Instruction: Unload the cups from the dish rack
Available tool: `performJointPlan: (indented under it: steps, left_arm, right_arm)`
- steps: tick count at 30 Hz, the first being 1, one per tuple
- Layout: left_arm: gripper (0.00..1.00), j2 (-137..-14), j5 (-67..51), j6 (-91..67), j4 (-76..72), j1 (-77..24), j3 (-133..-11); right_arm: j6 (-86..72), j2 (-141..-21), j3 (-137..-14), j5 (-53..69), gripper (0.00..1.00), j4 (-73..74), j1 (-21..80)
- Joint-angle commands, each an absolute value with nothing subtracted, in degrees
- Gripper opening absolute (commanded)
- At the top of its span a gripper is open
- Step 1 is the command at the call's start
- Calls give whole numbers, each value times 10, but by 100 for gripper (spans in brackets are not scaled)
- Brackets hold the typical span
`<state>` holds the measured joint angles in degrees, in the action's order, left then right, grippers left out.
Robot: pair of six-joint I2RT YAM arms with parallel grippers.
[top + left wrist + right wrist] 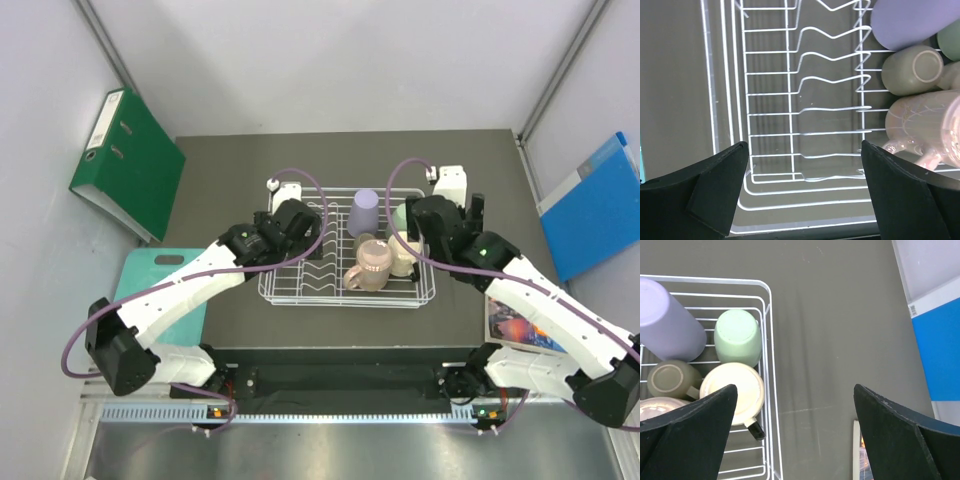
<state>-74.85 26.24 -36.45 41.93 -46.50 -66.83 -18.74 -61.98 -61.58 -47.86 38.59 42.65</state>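
Note:
The white wire dish rack [300,290] stands mid-table. Its right half holds a lavender tumbler [364,211], a pink cup [372,265], a mint-green cup [401,216] and a cream mug [403,255]. My left gripper [300,225] is open and empty over the rack's zigzag slots [790,133], left of the cups; the left wrist view shows the tumbler [910,22], an olive mug [912,70] and the pink cup [930,125]. My right gripper [795,387] is open and empty above the rack's right rim [771,340], beside the mint cup [738,336] and cream mug [735,390].
A green binder [125,165] leans at the back left. A teal board [150,285] lies left of the table. A blue folder [590,205] stands at the right. A printed booklet [520,325] lies near the right arm.

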Motion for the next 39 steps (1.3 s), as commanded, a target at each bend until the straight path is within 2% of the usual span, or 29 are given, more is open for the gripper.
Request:
performJointPlan:
  steps: [1,9,14,19,26,39]
  left_arm:
    - [99,-743,228,-336,374,-466,-659]
    - [99,-767,175,-237,342,-468,-678]
    - [99,-734,83,-127,272,-478,-653]
    - [99,-707,106,-114,231,-478,-629]
    - [99,-740,120,-121,257,-478,-646]
    - [99,-765,-58,-60,169,-478,-591]
  right_arm:
    - [-162,-598,-625,-470,100,341,435]
    - [-120,-584,-595,-446,100,283,434]
    - [-114,-585,-601,-400,100,289,434]
    - [-120,-587,-606,-408,100,296,434]
    - [-117,-591,-605,-409,100,291,434]
    - [-113,-584,-601,-425,100,296,434]
